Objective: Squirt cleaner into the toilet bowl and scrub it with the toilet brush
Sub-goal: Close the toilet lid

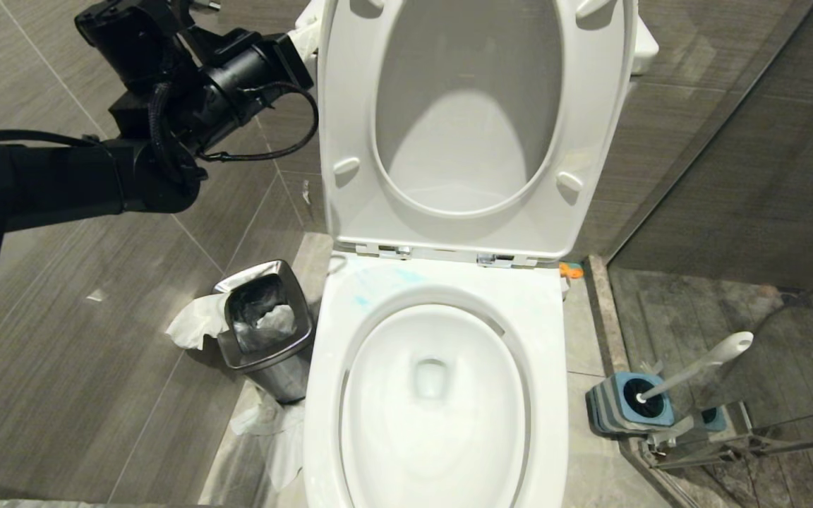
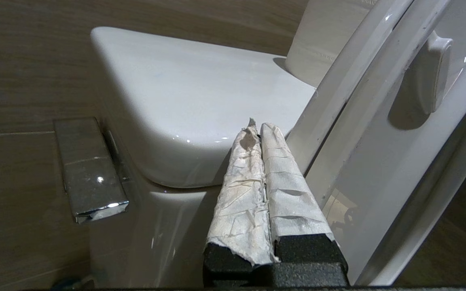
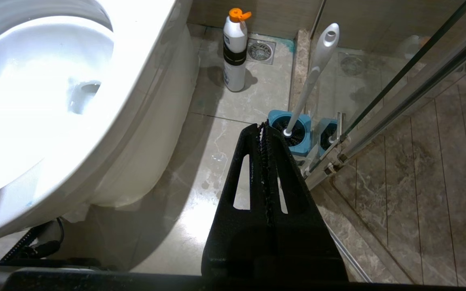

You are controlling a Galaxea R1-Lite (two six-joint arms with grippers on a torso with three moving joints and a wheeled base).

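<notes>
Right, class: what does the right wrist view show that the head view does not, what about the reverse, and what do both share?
Only the right wrist view: the whole of a white bottle with an orange cap, a floor drain, and the shut right gripper.

Only the head view: the raised seat, a steel bin, the left arm, and blue smears on the rim.

Both: the bowl, and the brush in its blue holder.

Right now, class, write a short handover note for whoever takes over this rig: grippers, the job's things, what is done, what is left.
Left gripper: shut, empty, raised beside the tank and upright seat.
Right gripper: shut, empty, low beside the bowl.
White ceramic toilet bowl: seat and lid up.
Turquoise cleaner smears lie on the rear rim.
White-handled toilet brush stands in its blue holder at the robot's right.
White bottle, orange cap, on the floor.
Done: cleaner apparently squirted.
Left: scrubbing.
</notes>
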